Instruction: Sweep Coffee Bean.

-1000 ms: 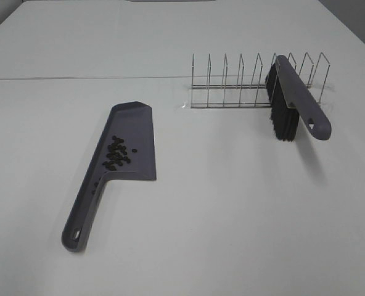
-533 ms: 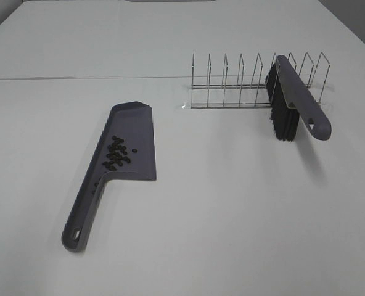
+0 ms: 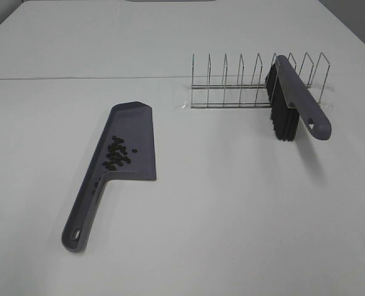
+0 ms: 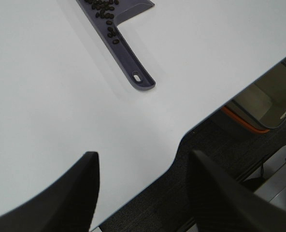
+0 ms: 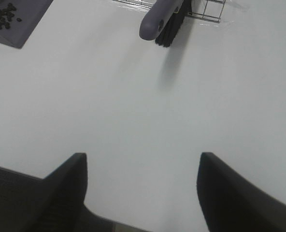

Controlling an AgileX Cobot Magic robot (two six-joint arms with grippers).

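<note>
Coffee bean [image 3: 116,154] cluster: tiny dark ovals on the grey-purple dustpan [image 3: 139,132]; no legible markings.
Left gripper [image 4: 143,193] and right gripper [image 5: 140,191]: jaws apart, empty, away from the dustpan.

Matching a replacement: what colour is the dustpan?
Grey-purple; the dustpan shows best in the exterior high view.

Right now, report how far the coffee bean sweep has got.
Done, by the look of it: the coffee beans sit in the dustpan on the table, and the brush rests in the wire rack. In hand: nothing; the left gripper and right gripper are open and empty. Nothing visible remains.
</note>
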